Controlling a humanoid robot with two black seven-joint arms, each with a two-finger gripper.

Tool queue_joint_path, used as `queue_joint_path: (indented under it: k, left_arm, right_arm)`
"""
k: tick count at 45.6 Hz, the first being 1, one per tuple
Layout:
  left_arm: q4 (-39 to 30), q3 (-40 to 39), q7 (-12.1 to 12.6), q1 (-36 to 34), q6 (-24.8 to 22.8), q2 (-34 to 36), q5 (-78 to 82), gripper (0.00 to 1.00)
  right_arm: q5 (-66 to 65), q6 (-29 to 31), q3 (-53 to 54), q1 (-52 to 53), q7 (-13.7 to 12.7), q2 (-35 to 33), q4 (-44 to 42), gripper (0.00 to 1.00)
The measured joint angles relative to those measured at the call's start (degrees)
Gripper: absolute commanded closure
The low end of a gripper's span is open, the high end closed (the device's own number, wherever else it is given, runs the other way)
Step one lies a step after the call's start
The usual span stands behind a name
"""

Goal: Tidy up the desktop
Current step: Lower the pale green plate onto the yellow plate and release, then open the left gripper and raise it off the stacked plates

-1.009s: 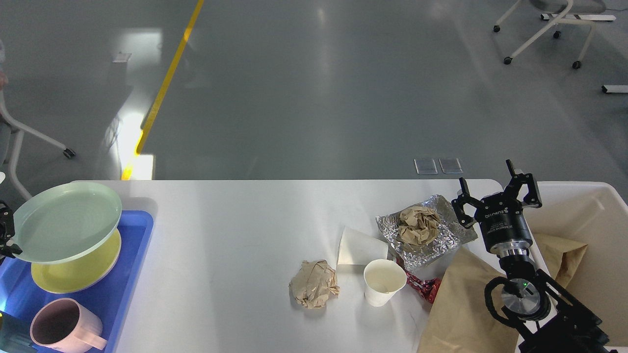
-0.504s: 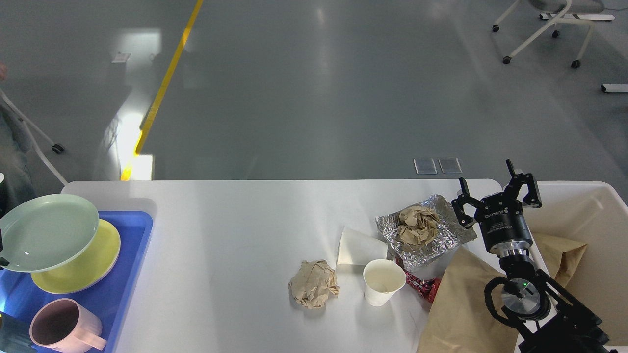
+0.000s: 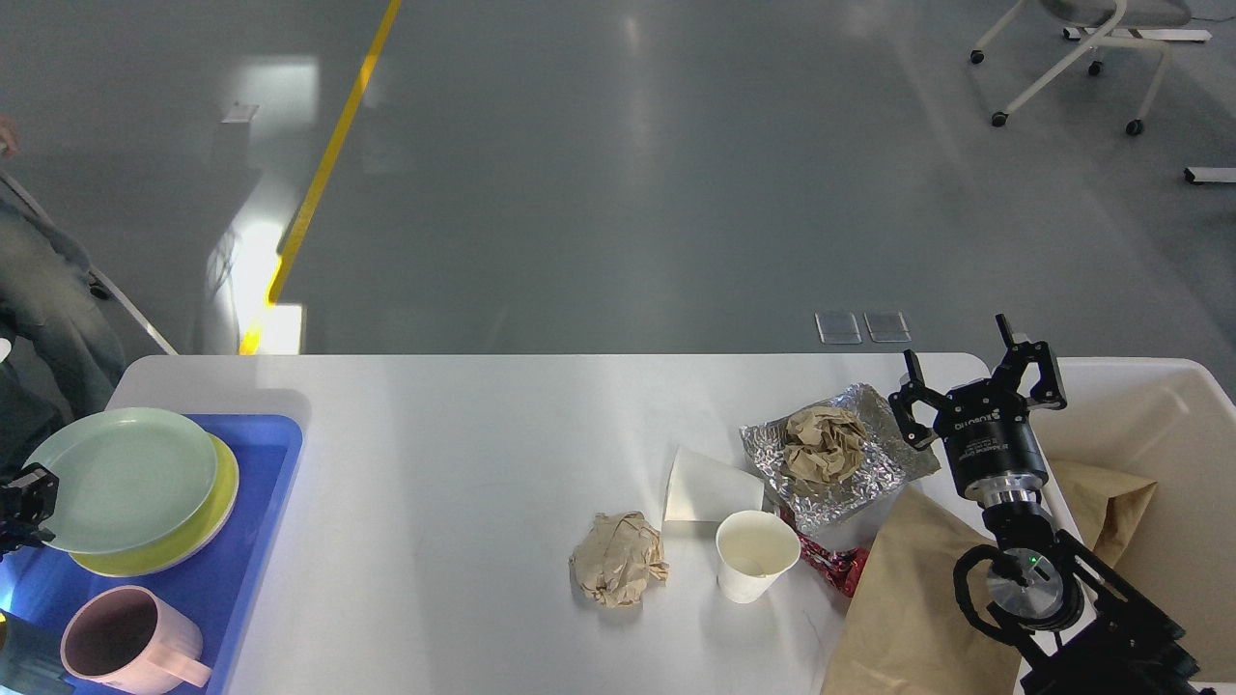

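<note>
Head view – right end effector point(image 3: 977, 378) spread above desktop point(image 3: 483, 463), white wrist lettering unreadable, left's state unclear.

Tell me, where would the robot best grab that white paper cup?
Probably by its side wall just under the rim, coming down from above and the right. The paper cup stands upright and open-topped, and the open right gripper is nearest; the crumpled paper ball crowds its left.

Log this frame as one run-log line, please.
left gripper: lowering green plate onto yellow plate in blue tray | right gripper: jaws open, empty | desktop: trash remains
</note>
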Motion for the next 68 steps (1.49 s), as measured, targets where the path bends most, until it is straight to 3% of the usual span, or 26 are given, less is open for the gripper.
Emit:
queue_joint_path:
  k: [18, 21, 26, 34, 57, 68]
  left_arm:
    - [-0.18, -0.45, -0.03, 0.49, -0.08, -0.38, 0.41, 0.97]
    - [-0.25, -0.71, -0.05, 0.49, -0.29, -0.38, 0.41, 0.88]
    - [-0.32, -1.5, -0.13, 0.49, -0.18, -0.34, 0.41, 0.61]
    - [-0.31, -1.94, -0.3, 0.49, 1.09, -0.21, 0.33, 0.39]
    - [-0.32, -1.99, -0.35, -1.06, 1.95, 0.42, 0.27, 0.07]
    - [-2.01, -5.53, -0.49, -6.55, -0.77, 1.52, 0.17, 0.04]
  right_arm:
    - [0.0, 0.0, 0.0, 0.0, 0.0, 0.0, 0.0, 0.0]
    - [0.0, 0.0, 0.0, 0.0, 0.0, 0.0, 0.0, 0.0]
    - [0.0, 0.0, 0.0, 0.0, 0.0, 0.0, 0.0, 0.0]
    - [0.0, 0.0, 0.0, 0.0, 0.0, 0.0, 0.0, 0.0]
    - [0.0, 0.0, 0.0, 0.0, 0.03, 0.0, 0.0, 0.0]
    - [0.0, 0.0, 0.0, 0.0, -0.01, 0.0, -0.08, 0.0]
